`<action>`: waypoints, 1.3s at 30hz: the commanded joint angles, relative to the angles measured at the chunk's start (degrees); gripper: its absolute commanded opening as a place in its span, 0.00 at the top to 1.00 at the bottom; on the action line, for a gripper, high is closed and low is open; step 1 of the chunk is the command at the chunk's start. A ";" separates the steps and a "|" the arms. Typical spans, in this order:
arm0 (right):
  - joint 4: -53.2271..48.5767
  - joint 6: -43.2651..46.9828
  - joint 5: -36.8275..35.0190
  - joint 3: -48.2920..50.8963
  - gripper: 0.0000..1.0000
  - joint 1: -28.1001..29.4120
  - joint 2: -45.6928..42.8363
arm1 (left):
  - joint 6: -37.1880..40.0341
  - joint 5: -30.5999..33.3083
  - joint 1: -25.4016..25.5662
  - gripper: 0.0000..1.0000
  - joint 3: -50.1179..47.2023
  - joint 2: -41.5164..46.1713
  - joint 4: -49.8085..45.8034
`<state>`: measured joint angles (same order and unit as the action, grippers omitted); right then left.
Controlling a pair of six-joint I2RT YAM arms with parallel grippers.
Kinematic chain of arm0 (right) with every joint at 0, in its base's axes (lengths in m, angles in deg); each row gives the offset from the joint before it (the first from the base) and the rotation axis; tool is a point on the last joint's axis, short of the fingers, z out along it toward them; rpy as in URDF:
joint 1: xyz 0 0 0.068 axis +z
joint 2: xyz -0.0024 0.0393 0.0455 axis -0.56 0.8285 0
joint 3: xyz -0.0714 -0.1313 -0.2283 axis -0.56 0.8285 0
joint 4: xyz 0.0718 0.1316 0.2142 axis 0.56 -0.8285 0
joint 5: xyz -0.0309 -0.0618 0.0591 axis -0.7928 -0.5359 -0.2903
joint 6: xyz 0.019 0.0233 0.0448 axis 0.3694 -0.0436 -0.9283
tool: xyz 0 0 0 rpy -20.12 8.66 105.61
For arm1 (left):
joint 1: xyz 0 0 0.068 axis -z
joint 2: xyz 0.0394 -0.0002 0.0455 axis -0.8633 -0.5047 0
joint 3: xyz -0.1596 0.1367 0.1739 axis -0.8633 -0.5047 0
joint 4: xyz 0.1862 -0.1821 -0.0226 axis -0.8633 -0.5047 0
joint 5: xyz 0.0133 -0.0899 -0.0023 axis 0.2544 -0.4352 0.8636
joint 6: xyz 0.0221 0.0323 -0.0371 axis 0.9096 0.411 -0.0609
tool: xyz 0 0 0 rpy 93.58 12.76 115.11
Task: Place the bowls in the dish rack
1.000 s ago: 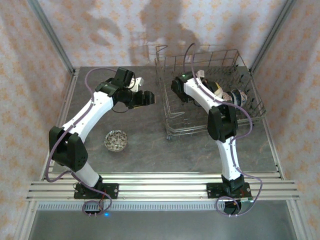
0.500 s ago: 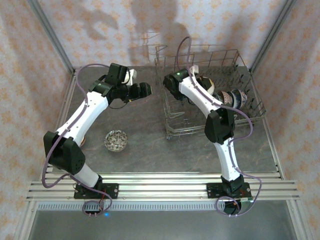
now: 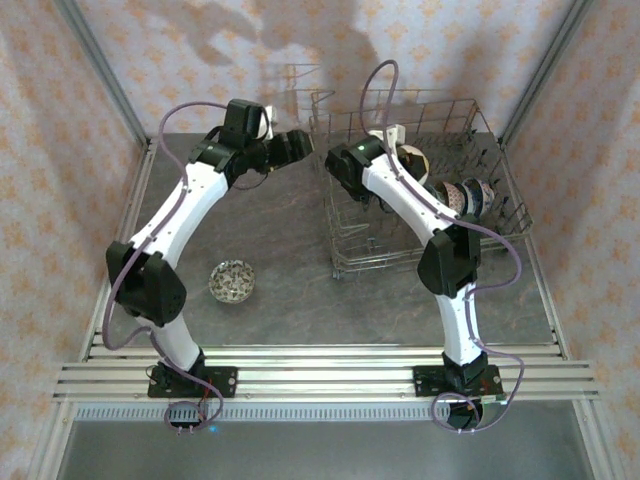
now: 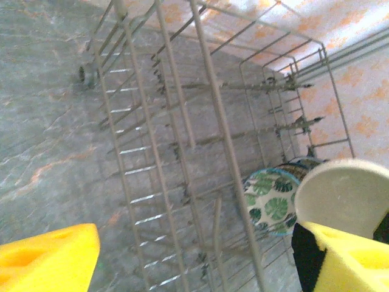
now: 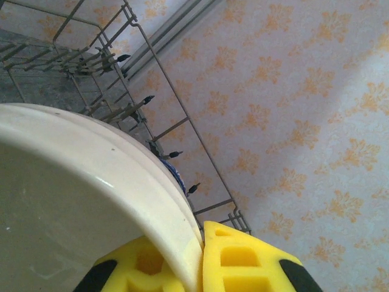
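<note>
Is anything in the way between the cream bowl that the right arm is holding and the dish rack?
Nothing visible. The right tool holds the cream bowl over the rack; the racked bowls stand beside it.

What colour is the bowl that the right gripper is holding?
The bowl is plain cream; the right wrist view shows it best.

A grey, stone-veined desk (image 3: 290, 290) lies at the centre of the top view. Pale wallpaper (image 3: 200, 60) with orange floral motifs stands at 9, 12 and 3 o'clock. Metal corner posts (image 3: 105, 70) rise at 11 and 1 o'clock, and ribbed aluminium rails (image 3: 320, 375) run across at 6 o'clock.
</note>
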<state>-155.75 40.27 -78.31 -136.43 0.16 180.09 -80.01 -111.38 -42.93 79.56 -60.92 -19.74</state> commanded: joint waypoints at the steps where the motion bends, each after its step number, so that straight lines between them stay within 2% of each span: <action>1: -8.39 -1.86 0.66 -2.57 1.00 -1.45 -3.79 | -2.26 -2.63 -0.27 0.19 5.77 -5.11 2.83; 3: -7.87 -0.73 2.94 -2.55 1.00 -2.09 -4.06 | -2.41 -3.32 -0.10 0.21 9.91 -9.11 2.44; 8: -7.60 0.24 3.38 -0.94 1.00 -2.22 -4.39 | -1.87 -3.70 0.02 0.26 22.53 -19.01 -2.25; 13: -8.59 -1.08 0.80 1.64 1.00 -2.22 -5.84 | 0.13 0.40 0.52 0.30 33.47 -26.97 -10.02; 20: -8.61 -2.33 2.01 4.05 1.00 -2.22 -7.01 | 0.17 6.48 1.43 0.35 37.71 -30.40 -8.34; 26: -8.51 -2.10 2.87 4.25 1.00 -2.19 -6.21 | -0.05 6.95 1.96 0.44 45.02 -35.25 -10.40; 33: -8.60 -1.29 3.00 3.22 1.00 -2.22 -6.28 | 0.20 9.15 2.49 0.58 46.16 -36.36 -11.33; 37: -8.57 -0.45 3.47 2.79 1.00 -1.97 -6.64 | -0.50 8.89 2.43 0.70 45.61 -35.83 -12.03; 39: -8.59 -0.42 3.61 3.14 1.00 -1.80 -6.94 | -1.07 9.02 2.47 0.72 43.85 -34.94 -11.63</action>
<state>-155.72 40.31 -72.48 -132.03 -2.07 175.89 -81.80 -103.21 -40.31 124.23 -96.42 -29.01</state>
